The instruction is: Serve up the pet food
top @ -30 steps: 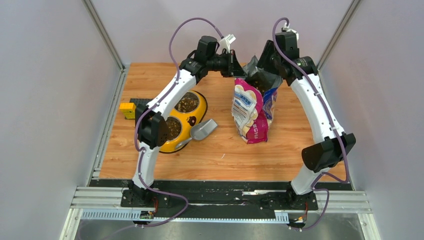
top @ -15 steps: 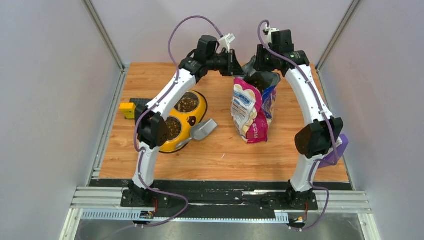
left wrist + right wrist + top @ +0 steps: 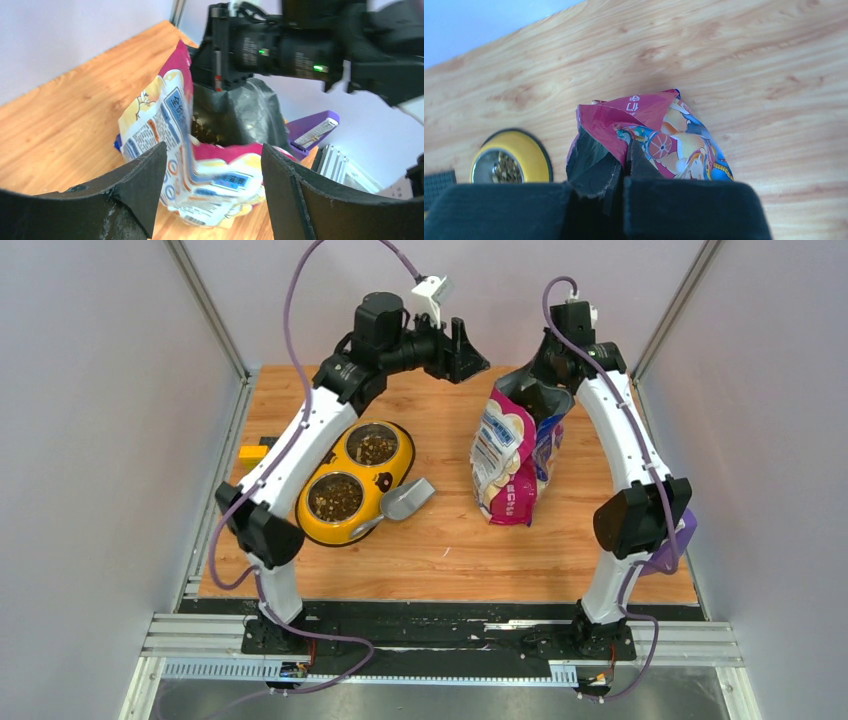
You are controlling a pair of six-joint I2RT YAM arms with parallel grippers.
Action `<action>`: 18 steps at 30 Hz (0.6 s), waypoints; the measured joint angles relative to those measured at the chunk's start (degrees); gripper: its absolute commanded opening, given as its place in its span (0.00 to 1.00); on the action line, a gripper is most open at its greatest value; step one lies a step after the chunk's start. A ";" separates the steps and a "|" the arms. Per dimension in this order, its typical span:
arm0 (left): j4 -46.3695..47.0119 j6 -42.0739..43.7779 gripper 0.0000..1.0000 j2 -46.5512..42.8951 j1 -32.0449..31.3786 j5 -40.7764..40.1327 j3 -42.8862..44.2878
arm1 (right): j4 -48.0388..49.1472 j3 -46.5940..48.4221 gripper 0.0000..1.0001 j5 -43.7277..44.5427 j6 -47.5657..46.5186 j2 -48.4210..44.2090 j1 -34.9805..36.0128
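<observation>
The pink-and-blue pet food bag [image 3: 508,455] stands upright at mid table, its top open. Dark kibble [image 3: 204,132] shows inside its dark lining in the left wrist view. My right gripper [image 3: 543,390] is shut on the bag's top rim [image 3: 624,150] from the far side. Up and to the left of the bag, my left gripper [image 3: 473,355] hangs open and apart from it, with only the bag [image 3: 200,170] seen beyond the gap between its fingers [image 3: 135,190]. Kibble also lies in both steel bowls of the yellow feeder [image 3: 392,473].
A grey scoop [image 3: 405,500] lies against the feeder's right side. A yellow block [image 3: 253,452] sits at the table's left edge and a purple object [image 3: 668,540] at the right edge. Grey walls close in both sides.
My left gripper opened, let go of the bag's top and rose up and away. My right gripper shut on the bag's rim. The bag's top now leans more to the right.
</observation>
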 measured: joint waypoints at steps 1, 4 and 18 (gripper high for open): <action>0.04 1.53 0.78 -2.86 -0.81 -1.44 -1.84 | -0.04 -0.68 0.00 1.70 1.77 -0.55 -0.11; 0.83 5.05 0.86 -9.70 -4.85 -5.22 -7.30 | -1.14 -2.40 0.00 6.51 5.46 -2.34 -0.37; 3.43 11.17 0.93 -10.47 -19.10 -20.55 -23.45 | -4.26 -13.05 0.00 15.85 11.08 -13.38 -1.44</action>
